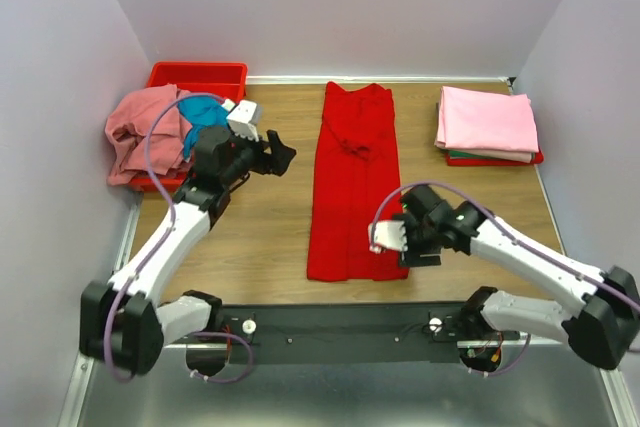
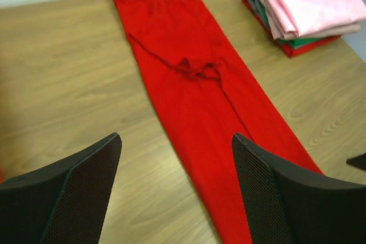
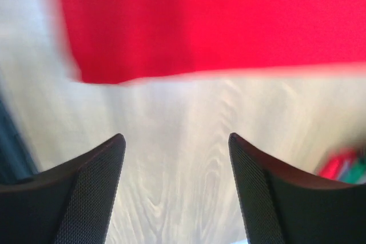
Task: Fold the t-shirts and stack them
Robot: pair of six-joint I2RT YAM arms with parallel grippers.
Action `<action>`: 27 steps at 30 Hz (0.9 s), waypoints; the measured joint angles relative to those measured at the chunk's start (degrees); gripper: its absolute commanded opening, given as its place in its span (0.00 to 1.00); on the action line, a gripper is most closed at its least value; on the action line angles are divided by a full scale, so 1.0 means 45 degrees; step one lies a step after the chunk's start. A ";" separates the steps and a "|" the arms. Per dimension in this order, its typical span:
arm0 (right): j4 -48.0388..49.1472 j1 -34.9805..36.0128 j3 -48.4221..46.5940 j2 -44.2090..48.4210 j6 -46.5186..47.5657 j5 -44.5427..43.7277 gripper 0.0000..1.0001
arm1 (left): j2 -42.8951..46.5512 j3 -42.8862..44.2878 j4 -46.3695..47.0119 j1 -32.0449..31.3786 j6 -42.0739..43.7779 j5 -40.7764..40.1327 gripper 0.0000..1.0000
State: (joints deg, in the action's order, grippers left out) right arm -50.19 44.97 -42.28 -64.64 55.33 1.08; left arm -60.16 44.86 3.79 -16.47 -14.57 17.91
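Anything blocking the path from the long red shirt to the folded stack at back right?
Nothing visible. Only bare wooden table lies between the lengthwise-folded bright red cloth t-shirt and the folded stack, which has a light pink shirt on top.

One red t-shirt [image 1: 350, 187] is counted lying on the surface [image 1: 260, 237]. One folded stack [image 1: 487, 122] is seen, with four colours told apart in it. One pink shirt [image 1: 140, 132] and one teal shirt [image 1: 200, 135] are heaped at one red bin [image 1: 198, 74]. Two grippers are counted: the left gripper [image 2: 177, 141] and the right gripper [image 3: 177, 138].
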 measured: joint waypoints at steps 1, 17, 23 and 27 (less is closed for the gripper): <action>0.0121 -0.0374 -0.0136 0.0219 -0.0117 0.0058 0.92 | -0.0777 0.0321 0.0019 0.0000 -0.0311 0.0102 0.82; 0.5309 -1.0389 -0.1729 -0.1389 -0.6596 0.6970 1.00 | -1.2633 0.9282 -0.1209 -0.0102 -0.2161 0.0126 0.55; 0.5377 -1.0739 -0.1608 -0.0797 -0.6795 0.8301 1.00 | -1.6014 1.3357 -0.2467 -0.0452 -0.2365 0.0175 0.47; 0.5382 -1.0894 -0.1603 -0.0797 -0.6868 0.8519 1.00 | -1.7544 1.5033 -0.3789 -0.0631 -0.2458 0.0170 0.45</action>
State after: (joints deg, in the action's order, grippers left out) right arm -25.98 -4.05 -49.50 -68.23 24.43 39.42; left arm -139.11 112.51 -13.26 -19.31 -25.63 18.68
